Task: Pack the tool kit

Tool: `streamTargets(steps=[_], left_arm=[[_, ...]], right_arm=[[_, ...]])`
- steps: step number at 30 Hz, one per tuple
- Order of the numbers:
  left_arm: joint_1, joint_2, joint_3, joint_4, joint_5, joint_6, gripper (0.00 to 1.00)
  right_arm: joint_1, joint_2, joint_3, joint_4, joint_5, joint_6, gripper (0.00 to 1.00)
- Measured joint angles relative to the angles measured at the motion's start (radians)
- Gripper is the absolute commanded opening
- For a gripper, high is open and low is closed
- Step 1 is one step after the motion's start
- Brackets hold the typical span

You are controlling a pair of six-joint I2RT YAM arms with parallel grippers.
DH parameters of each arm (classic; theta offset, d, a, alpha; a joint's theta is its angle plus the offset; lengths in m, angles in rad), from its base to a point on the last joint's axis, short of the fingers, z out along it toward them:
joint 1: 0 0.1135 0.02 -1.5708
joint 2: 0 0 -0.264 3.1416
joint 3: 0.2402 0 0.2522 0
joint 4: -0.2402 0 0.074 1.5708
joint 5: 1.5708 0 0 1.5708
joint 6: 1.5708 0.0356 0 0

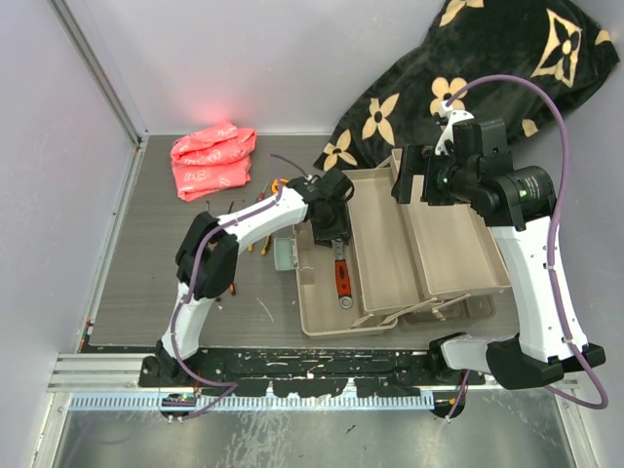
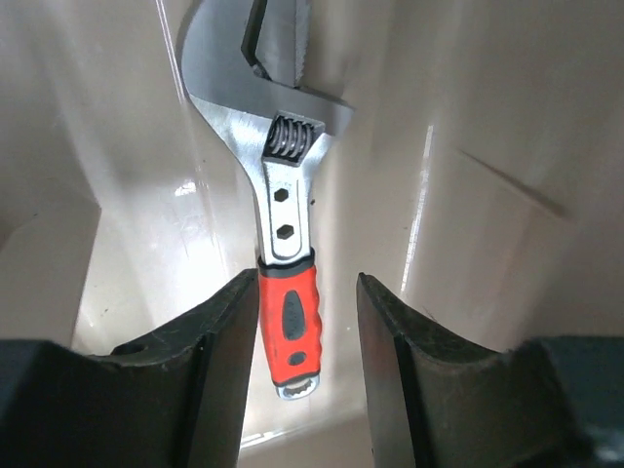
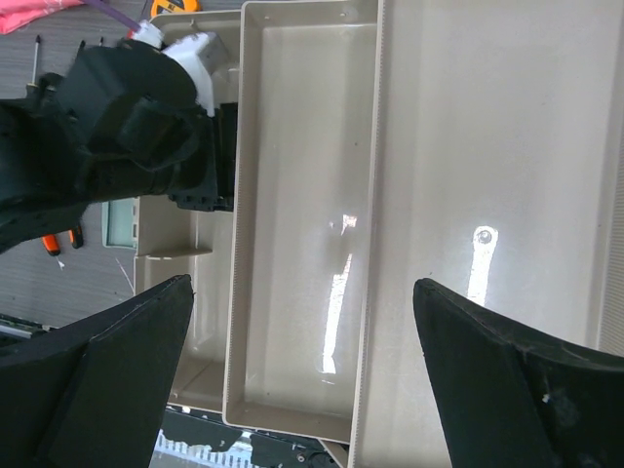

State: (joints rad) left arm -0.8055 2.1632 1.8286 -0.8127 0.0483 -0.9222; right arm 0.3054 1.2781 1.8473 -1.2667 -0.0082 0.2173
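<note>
Left gripper (image 2: 307,285) parted astride red wrench (image 2: 285,222) | right gripper (image 3: 302,288) wide | grey table (image 1: 156,278), pale walls (image 1: 244,58)

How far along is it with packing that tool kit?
Done: the red wrench lies in the toolbox. In hand: nothing; left gripper open astride its handle, right gripper open above the trays. Left: a screwdriver and an orange-handled tool on the table.

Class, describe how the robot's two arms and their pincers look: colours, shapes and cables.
The left arm and right arm both have white links and bulky black joints. A thin purple cable runs along each, looping wide beside the right one. The left pincer and right pincer are matt black, with broad fingers tapering to blunt tips.
</note>
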Motion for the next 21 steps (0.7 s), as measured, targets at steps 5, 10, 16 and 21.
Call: streamTargets(steps=[5,10,16,21], left_arm=[[0.043,-0.103,0.0,0.0,-0.022,0.031,0.46],[0.141,-0.27,-0.021,0.003,-0.066,0.093,0.47],[0.297,-0.551,-0.222,-0.021,-0.142,0.163,0.48],[0.454,-0.726,-0.498,-0.095,-0.18,0.179,0.47]], right_arm=[[0.0,0.0,0.0,0.0,0.0,0.004,1.0],[0.0,0.01,0.011,0.0,0.0,0.003,1.0],[-0.001,0.056,0.072,0.001,-0.001,0.002,1.0],[-0.001,0.087,0.104,0.002,-0.004,-0.001,1.0]])
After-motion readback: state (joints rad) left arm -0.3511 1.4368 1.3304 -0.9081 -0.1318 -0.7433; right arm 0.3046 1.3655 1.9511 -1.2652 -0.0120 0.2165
